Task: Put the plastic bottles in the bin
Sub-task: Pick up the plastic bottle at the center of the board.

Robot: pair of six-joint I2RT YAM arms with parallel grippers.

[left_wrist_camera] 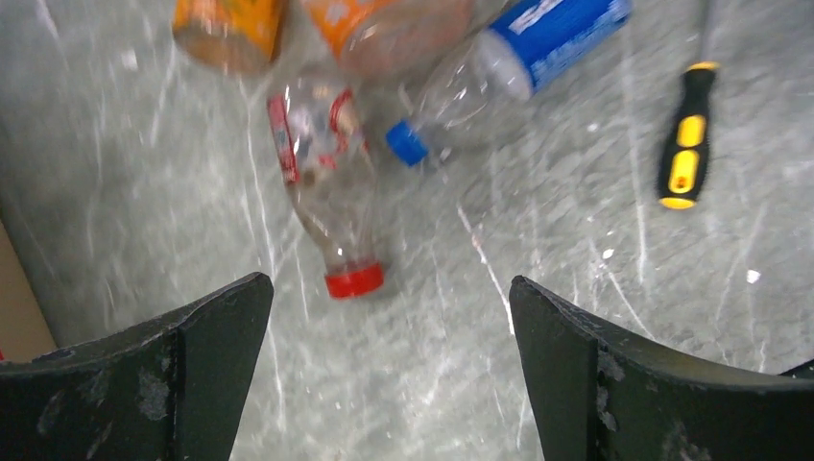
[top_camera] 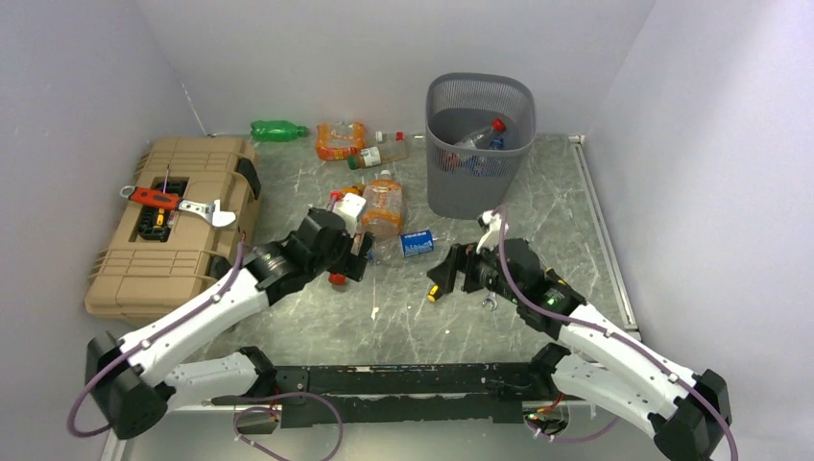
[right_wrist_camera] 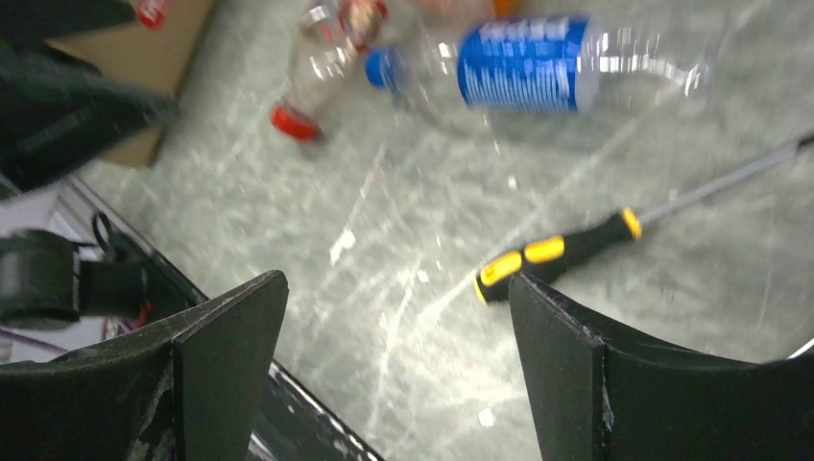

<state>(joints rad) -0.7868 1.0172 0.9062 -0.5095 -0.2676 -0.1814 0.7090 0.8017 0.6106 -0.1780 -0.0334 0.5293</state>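
Observation:
The dark mesh bin (top_camera: 472, 187) stands at the back right with a couple of bottles (top_camera: 483, 134) inside. On the table lie a green bottle (top_camera: 276, 130), orange bottles (top_camera: 341, 141) (top_camera: 384, 206), a small bottle (top_camera: 379, 154), a blue-labelled clear bottle (top_camera: 415, 243) (left_wrist_camera: 538, 43) (right_wrist_camera: 528, 62) and a red-capped clear bottle (left_wrist_camera: 326, 182) (right_wrist_camera: 317, 67). My left gripper (top_camera: 353, 257) (left_wrist_camera: 389, 283) is open and empty, just short of the red cap. My right gripper (top_camera: 449, 267) (right_wrist_camera: 398, 280) is open and empty, over the table near the blue-labelled bottle.
A black-and-yellow screwdriver (top_camera: 437, 286) (left_wrist_camera: 683, 144) (right_wrist_camera: 557, 252) lies by my right gripper. A tan toolbox (top_camera: 182, 250) sits at the left with a red-handled tool (top_camera: 154, 197) and a wrench (top_camera: 206, 209) on it. Walls close in on three sides.

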